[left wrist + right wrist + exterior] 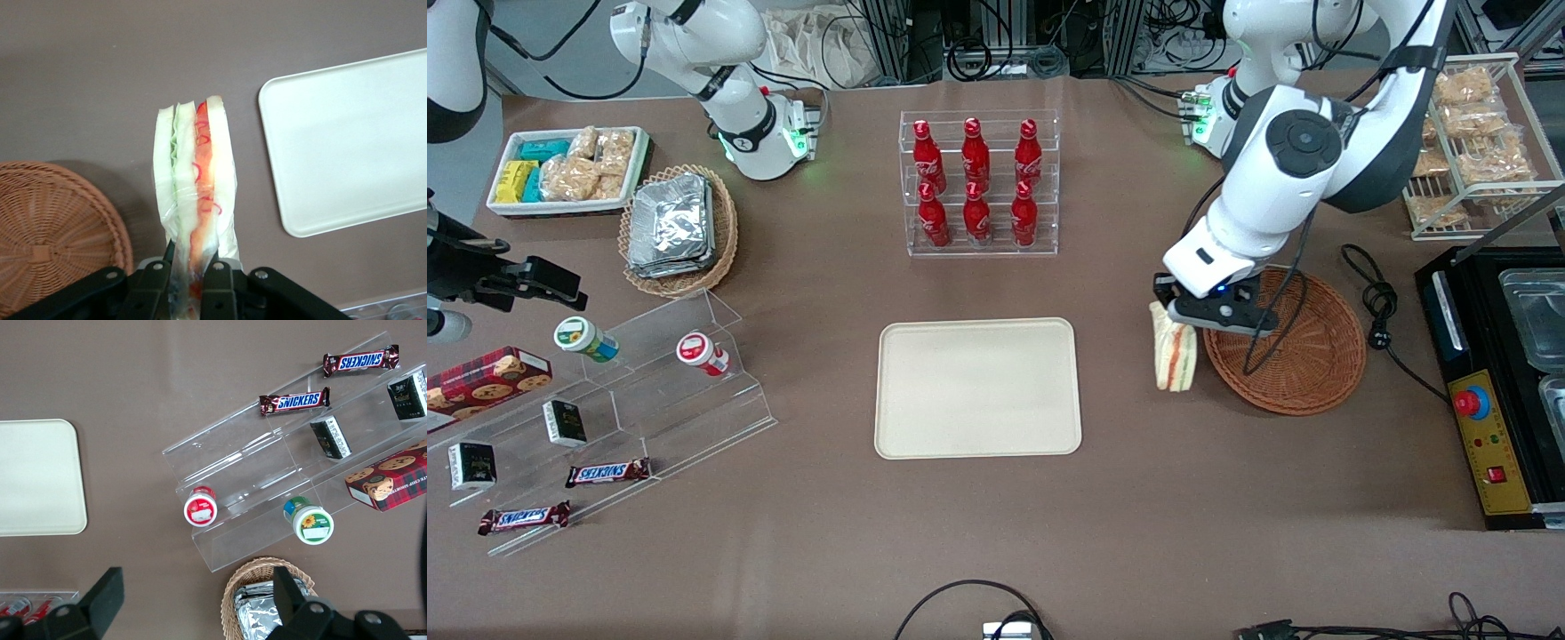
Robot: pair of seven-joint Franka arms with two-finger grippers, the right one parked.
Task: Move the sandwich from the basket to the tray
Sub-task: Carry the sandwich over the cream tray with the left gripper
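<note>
My left gripper [1172,313] is shut on the sandwich [1172,357], a pale bread wedge in clear wrap with red and green filling. It hangs in the air above the bare table, between the reddish-brown wicker basket [1303,356] and the cream tray [977,388]. In the left wrist view the sandwich [195,175] sticks out from between the fingers of the gripper [189,275], with the basket [53,230] to one side and the tray [350,137] to the other. The basket holds nothing I can see. The tray is bare.
A clear rack of red bottles [978,182] stands farther from the camera than the tray. A black machine [1498,382] and a black cable [1378,302] lie beside the basket at the working arm's end. Acrylic snack steps [605,409] and a foil-pack basket [679,229] sit toward the parked arm's end.
</note>
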